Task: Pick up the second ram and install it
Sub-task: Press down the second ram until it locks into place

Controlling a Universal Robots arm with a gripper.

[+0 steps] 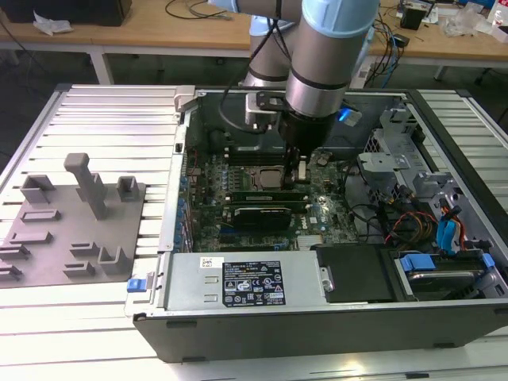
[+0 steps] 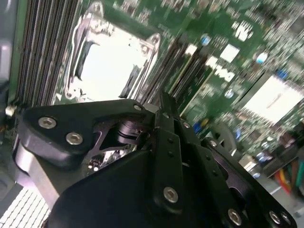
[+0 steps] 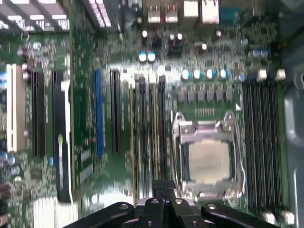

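Inside the open computer case (image 1: 444,159), the pincer (image 1: 295,171) stood low over the motherboard (image 1: 262,198), fingers nearly together; whether they clasped the second ram (image 3: 155,137) could not be told. That strip lay among the slots beside the CPU socket (image 3: 207,159), its long axis along them. A grey tray (image 1: 71,230) sat on the counter (image 1: 119,119).

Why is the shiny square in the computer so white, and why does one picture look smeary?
In the second wrist view the CPU socket glares white under the light, and the motherboard is smeared with blur; the dark end effector looks sharper. In the first wrist view the socket is only mildly bright. In the exterior view the scene is evenly lit.
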